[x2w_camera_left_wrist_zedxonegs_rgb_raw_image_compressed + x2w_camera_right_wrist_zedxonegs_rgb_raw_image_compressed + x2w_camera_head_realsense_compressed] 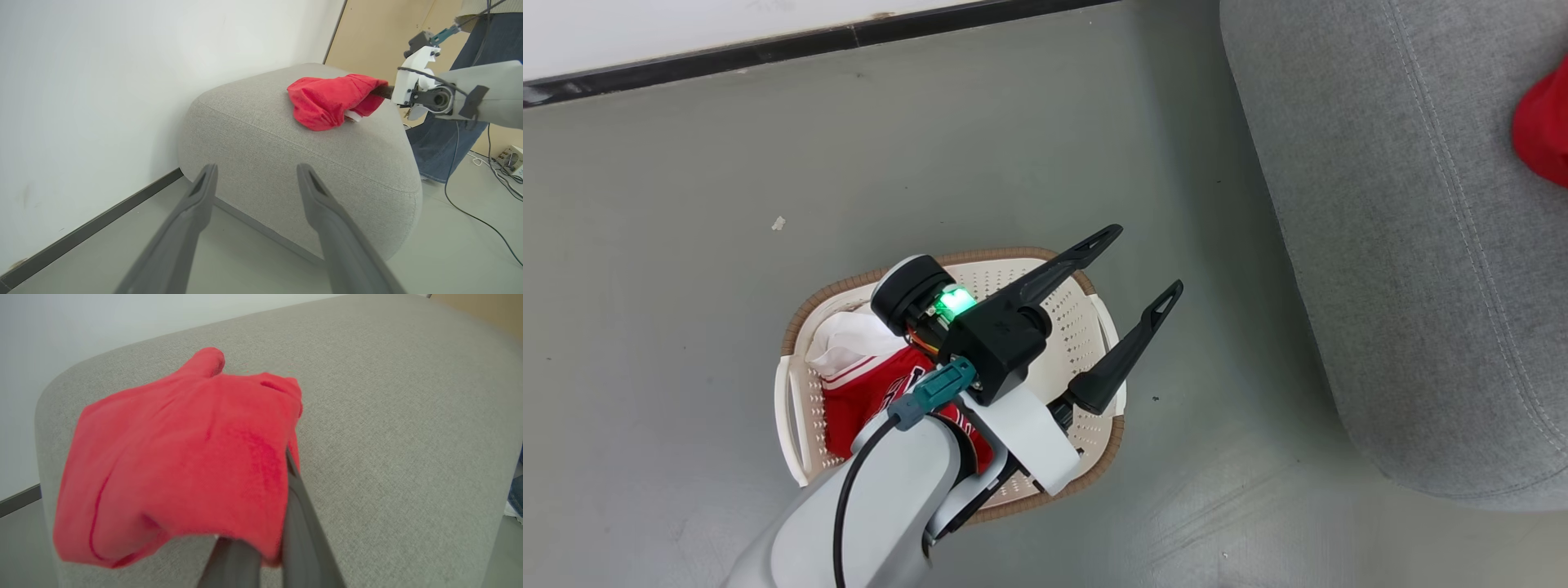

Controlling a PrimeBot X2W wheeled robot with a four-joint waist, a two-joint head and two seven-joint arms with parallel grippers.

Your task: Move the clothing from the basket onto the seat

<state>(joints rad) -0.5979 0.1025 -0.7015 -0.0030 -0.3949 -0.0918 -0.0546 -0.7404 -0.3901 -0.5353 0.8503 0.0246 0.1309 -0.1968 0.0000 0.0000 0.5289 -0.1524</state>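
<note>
Down on the grey floor (686, 204) sits the basket (1005, 251). It has open floor on every side, and a black strip (768, 45) runs along the bottom of the white wall, well away from it. The seat (1405, 245) stands to the right of the basket with a wide strip of bare floor between them. The seat's edge is round and soft, with a stitched line running down near it.

One red shirt with white trim (866, 392) lies bunched up in the left part of the basket, and its white inside shows at the top. The right part of the basket is bare.

The left gripper (1145, 260) hangs over the basket's right rim. Its two dark fingers are spread wide apart. It holds nothing and touches nothing. In the left wrist view its fingers (196, 212) point at the seat's rounded side (286, 163).

The plain red cloth (327, 102) lies on top of the seat, near the far edge. The right gripper (382, 90) reaches into it from the side. Its fingers (302, 531) are closed tight on the cloth, which hangs over them and hides the tips. A person's legs in blue jeans (441, 151) stand behind the seat, and cables (470, 204) trail over the floor there.
</note>
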